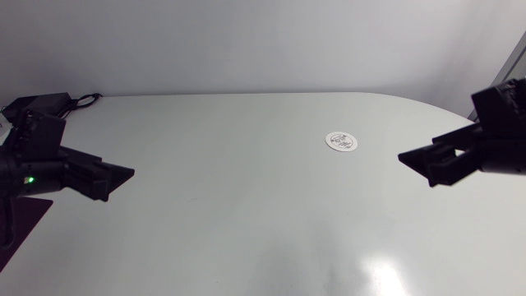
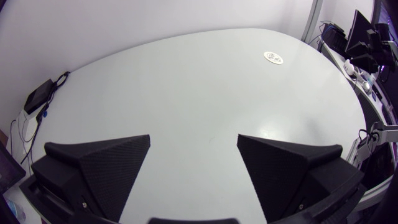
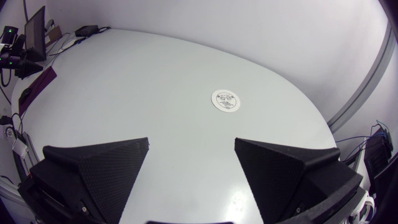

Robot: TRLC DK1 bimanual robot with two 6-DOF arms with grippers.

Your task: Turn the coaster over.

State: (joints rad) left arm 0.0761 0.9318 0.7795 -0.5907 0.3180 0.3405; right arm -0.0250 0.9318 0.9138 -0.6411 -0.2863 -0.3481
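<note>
left fingers (image 2: 118,163) and right fingers (image 3: 106,169) gape wide, holding nothing; coaster (image 1: 341,141) lies well ahead.

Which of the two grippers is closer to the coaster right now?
The right gripper: the coaster lies a short way ahead of it, while the left gripper sits far off on the opposite side.
</note>
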